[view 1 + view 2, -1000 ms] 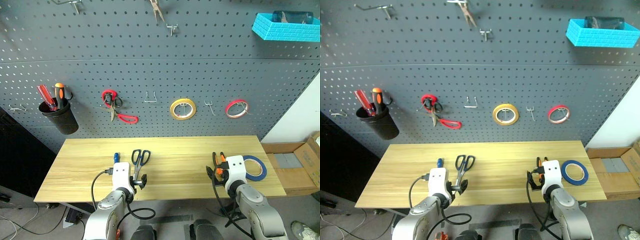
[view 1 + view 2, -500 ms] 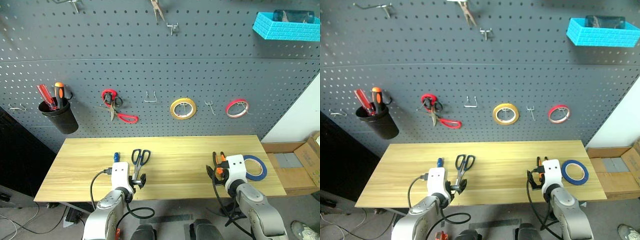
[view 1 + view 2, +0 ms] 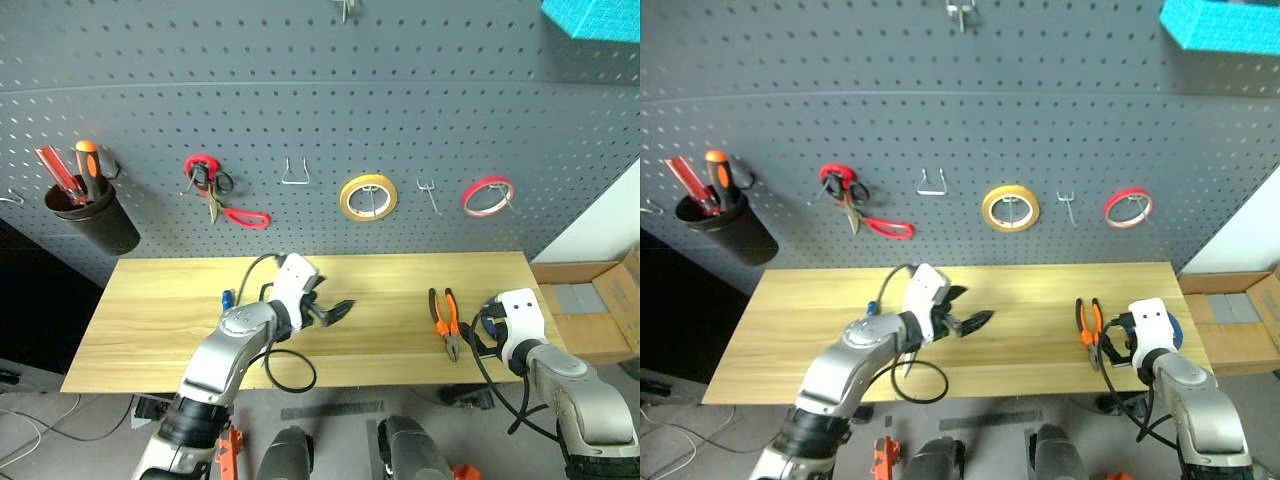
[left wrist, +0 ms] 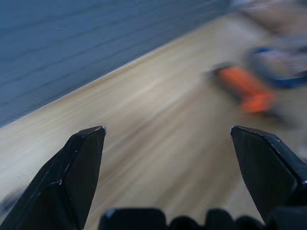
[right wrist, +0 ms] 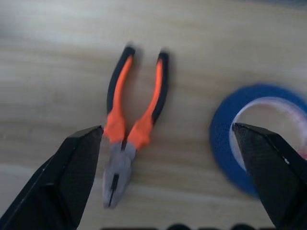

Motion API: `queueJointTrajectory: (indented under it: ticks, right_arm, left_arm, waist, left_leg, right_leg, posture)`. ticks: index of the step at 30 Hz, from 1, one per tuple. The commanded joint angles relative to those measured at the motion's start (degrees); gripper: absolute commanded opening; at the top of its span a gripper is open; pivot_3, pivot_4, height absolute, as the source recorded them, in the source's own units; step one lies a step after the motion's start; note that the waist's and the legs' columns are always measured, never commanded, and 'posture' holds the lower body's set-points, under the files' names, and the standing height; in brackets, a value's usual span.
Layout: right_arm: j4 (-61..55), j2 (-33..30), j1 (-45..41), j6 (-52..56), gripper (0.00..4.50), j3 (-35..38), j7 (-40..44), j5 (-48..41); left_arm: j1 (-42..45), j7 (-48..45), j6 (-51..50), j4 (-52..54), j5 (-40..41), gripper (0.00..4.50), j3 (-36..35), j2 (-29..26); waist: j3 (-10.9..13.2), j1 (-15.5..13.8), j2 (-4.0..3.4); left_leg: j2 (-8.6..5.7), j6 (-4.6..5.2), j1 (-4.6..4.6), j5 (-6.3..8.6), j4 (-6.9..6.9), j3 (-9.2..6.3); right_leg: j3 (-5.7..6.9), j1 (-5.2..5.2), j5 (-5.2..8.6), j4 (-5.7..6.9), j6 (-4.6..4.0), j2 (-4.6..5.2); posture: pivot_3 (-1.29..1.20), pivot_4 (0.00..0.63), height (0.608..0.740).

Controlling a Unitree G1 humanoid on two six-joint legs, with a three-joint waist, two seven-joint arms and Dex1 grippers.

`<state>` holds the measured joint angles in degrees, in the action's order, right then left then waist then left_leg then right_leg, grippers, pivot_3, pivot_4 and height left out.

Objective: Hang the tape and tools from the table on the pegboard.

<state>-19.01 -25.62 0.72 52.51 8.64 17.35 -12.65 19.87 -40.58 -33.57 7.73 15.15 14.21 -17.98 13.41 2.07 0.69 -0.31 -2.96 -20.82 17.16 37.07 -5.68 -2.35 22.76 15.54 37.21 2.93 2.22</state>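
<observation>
Item: pliers [image 5: 127,122], orange/black handles, flat on surface [image 3: 380,330], nose toward robot; blue tape [image 5: 254,136] just beside them, flat too, so both prob. set out for pickup, none yet on pegboard [image 3: 320,120]. Right gripper [image 5: 168,179] hovers just right of pliers w/ jaws wide apart, empty. Left gripper [image 3: 338,310] well left of pliers, jaws wide, holding nothing.
</observation>
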Motion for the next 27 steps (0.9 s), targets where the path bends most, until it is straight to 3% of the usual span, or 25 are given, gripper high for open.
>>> queueJointTrajectory:
  ticks: [1,6,11,21,27]
  right_arm:
    - [-0.4,-1.7,-2.1,2.6,4.50,1.0,1.4,-1.3]
    - [3.1,-4.6,-5.9,3.4,4.50,0.7,3.1,-1.3]
    - [5.1,-8.0,-8.1,3.8,4.50,1.4,3.8,-1.2]
    - [15.6,-10.4,-10.5,-1.4,4.50,1.2,6.2,-0.8]
    - [28.8,-10.8,-14.4,-11.7,4.50,-0.9,10.3,1.0]
  left_arm:
    - [4.4,-7.8,5.0,-2.7,-0.8,4.46,6.8,1.1]
    - [11.3,-14.6,13.8,-11.3,-5.0,4.46,14.1,3.8]
    - [14.2,-15.8,18.1,-16.7,-6.2,4.46,14.8,7.7]
    - [13.0,-14.7,18.9,-16.4,-7.6,4.46,14.9,10.6]
    - [11.8,-14.8,18.3,-14.7,-8.0,4.46,14.9,10.1]
  waist:
    - [1.0,0.0,0.04]
    - [3.9,0.6,0.22]
    - [5.6,1.2,0.25]
    - [6.3,1.4,0.32]
    - [6.9,1.4,0.28]
  left_leg:
    - [-0.01,0.00,-0.09,0.00,-0.01,0.04]
    - [-0.03,0.03,-0.25,0.01,0.11,0.15]
    - [0.00,0.27,-1.02,0.14,0.83,0.05]
    - [-0.05,0.33,-1.52,0.17,1.29,0.11]
    - [-0.08,0.33,-1.57,0.17,1.45,0.14]
  right_leg:
    - [-0.03,0.12,0.00,0.03,0.00,0.02]
    - [-0.13,0.39,0.00,0.31,0.00,0.04]
    - [-0.03,0.92,0.02,0.70,0.01,0.01]
    - [-0.12,1.32,-0.07,0.98,0.16,0.08]
    - [-0.15,1.32,-0.10,1.00,0.22,0.08]
  posture:
    - [-0.05,0.333,0.740]
    - [-0.08,0.387,0.740]
    - [-0.10,0.401,0.740]
    - [-0.09,0.403,0.740]
    - [-0.07,0.419,0.740]
